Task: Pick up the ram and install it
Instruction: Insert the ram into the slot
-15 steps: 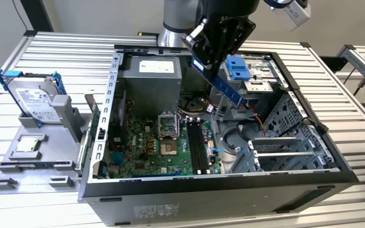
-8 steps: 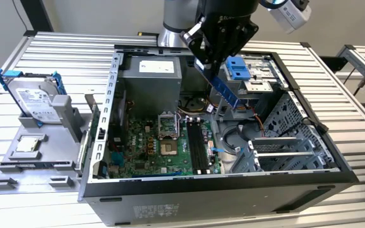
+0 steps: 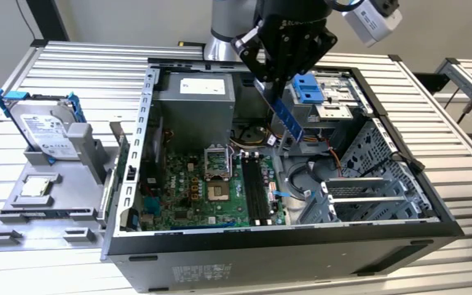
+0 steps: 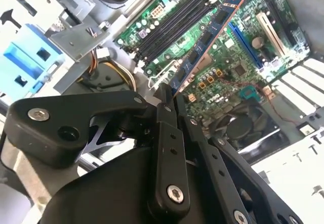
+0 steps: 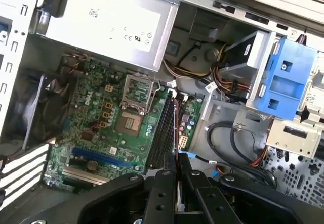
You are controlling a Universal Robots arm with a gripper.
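In the exterior view, the gripper [image 3: 270,80] hangs over the open computer case [image 3: 432,224], jaws clamped on the top end of the ram [image 3: 286,114]. The bluish stick slants down into the case, its lower end in the air above the motherboard [image 3: 195,190] and clear of the black memory slots [image 3: 257,184]. Off on the exterior view's left, the hard drive [image 3: 46,132] with blue rails stands in a grey fixture [image 3: 10,236], well apart from the action. Over to the second wrist view: the black fingers [image 4: 164,133] pinch the ram [image 4: 207,37] at one end, and its chip-covered face reaches out over the green motherboard [image 4: 243,67], just beside the line of memory slots [image 4: 172,27]. And the first wrist view: the ram [image 5: 175,133] shows edge-on, a thin line rising from the gripper [image 5: 177,176], lying along the memory slots [image 5: 164,128], with the CPU socket [image 5: 134,120] and the power supply [image 5: 111,21] close by.
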